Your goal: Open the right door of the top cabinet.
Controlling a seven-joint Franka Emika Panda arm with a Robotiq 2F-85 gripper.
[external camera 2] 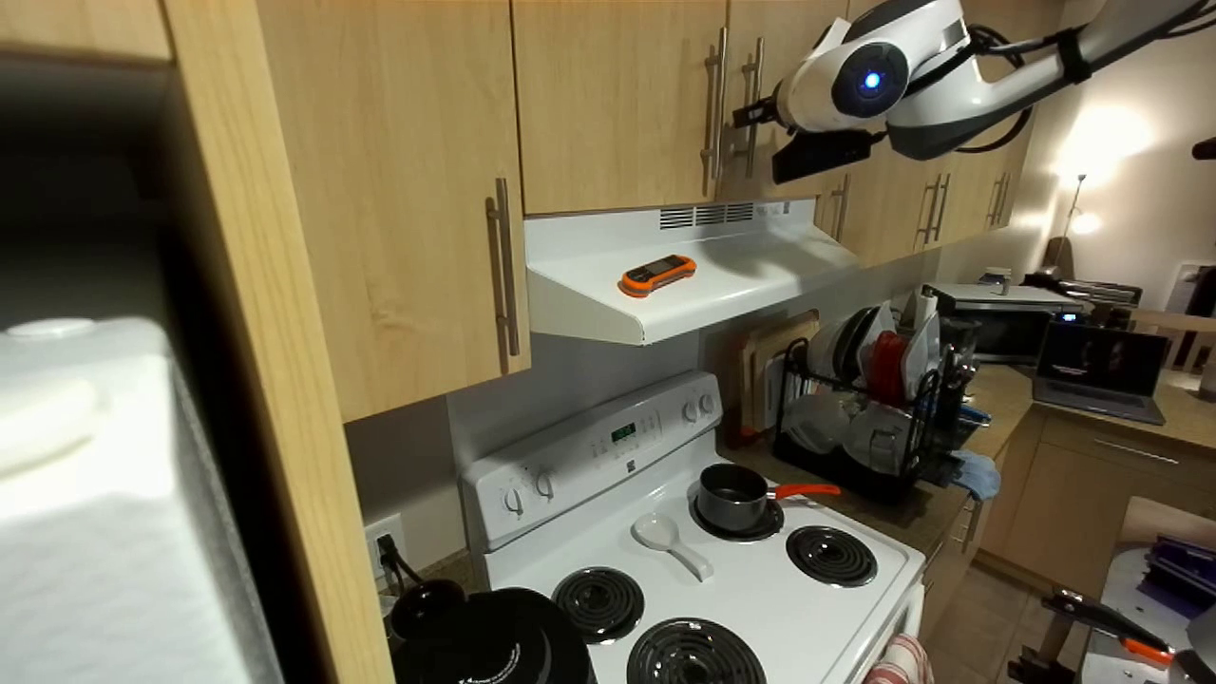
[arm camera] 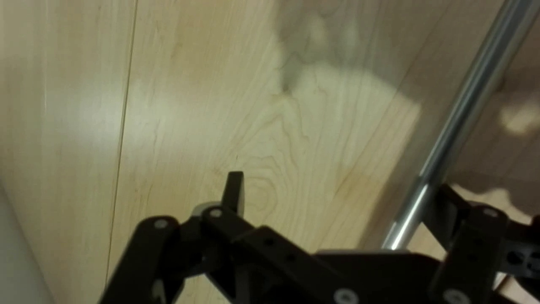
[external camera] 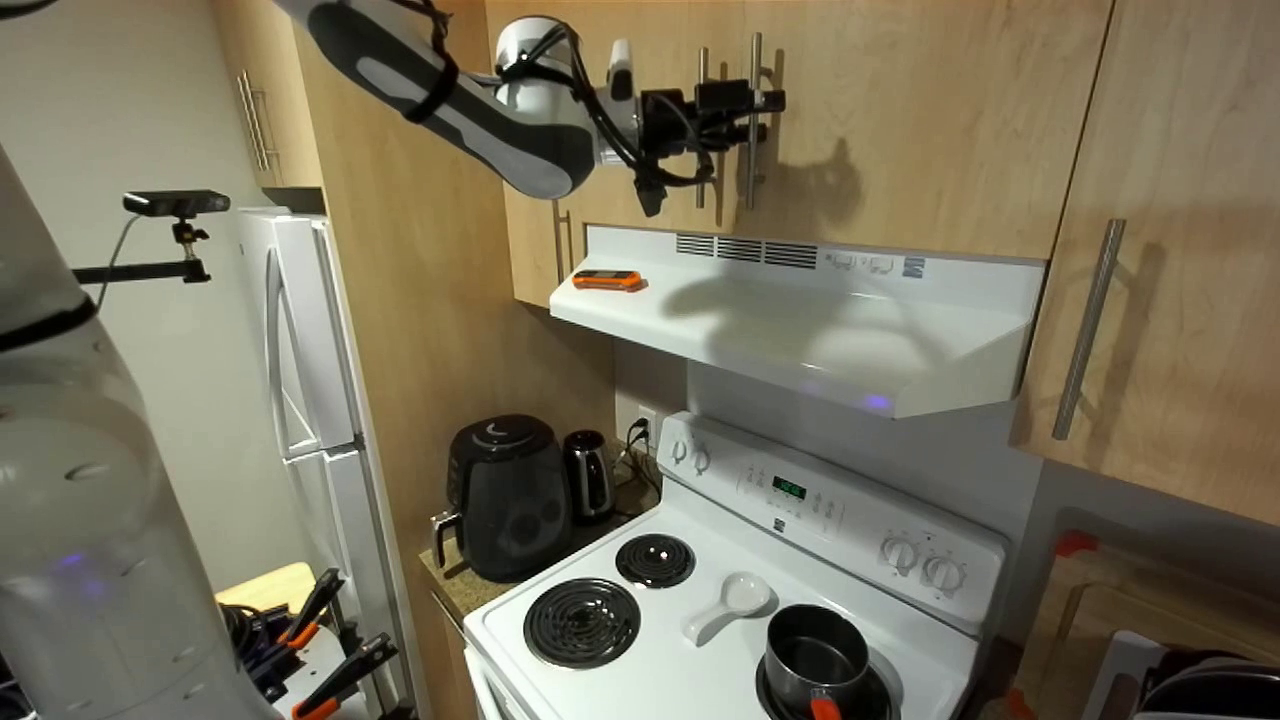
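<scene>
My gripper [arm camera: 340, 188] is spread wide, its fingers [arm camera: 233, 192] well apart and holding nothing, with the metal bar handle [arm camera: 460, 114] of the right door [external camera: 930, 130] running between them, nearer one finger than the other; whether that finger touches it, I cannot tell. The door, a flat light-wood panel, stands in front of my hand as the right-hand leaf of the top cabinet [external camera 2: 617, 104], and looks closed. The range hood [external camera: 800, 315] lies below my hand. I judge the reach nearly done; gripping the bar and swinging the door out remain
</scene>
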